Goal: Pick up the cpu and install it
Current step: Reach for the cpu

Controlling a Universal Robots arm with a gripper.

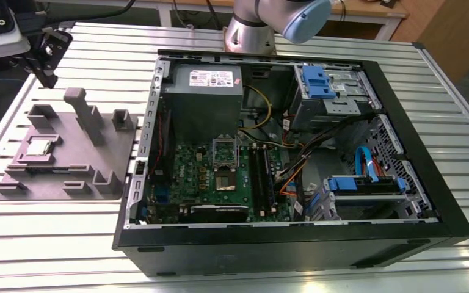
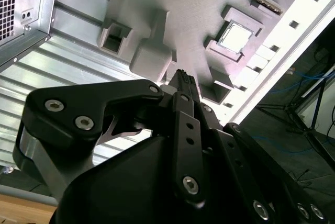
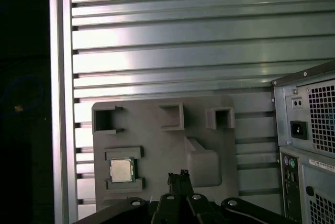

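Cpu [image 3: 121, 170] is sitting in a recess of the grey fixture [image 1: 116, 155] on the tabletop [image 1: 55, 244], at the exterior view's left of the open computer case [image 1: 300, 244]. Hand [image 3: 178, 178] is hovering apart from it, fingers closed together, gripping nothing.

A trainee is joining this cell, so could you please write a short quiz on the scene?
1. True or false: the cpu already sits in the motherboard socket.
2. The cpu rests on: A) the grey tray; B) the power supply; C) the table slats.
3. In the exterior view, on which side of the computer case is the tray?
Key: 1 false; 2 A; 3 the exterior view's left.
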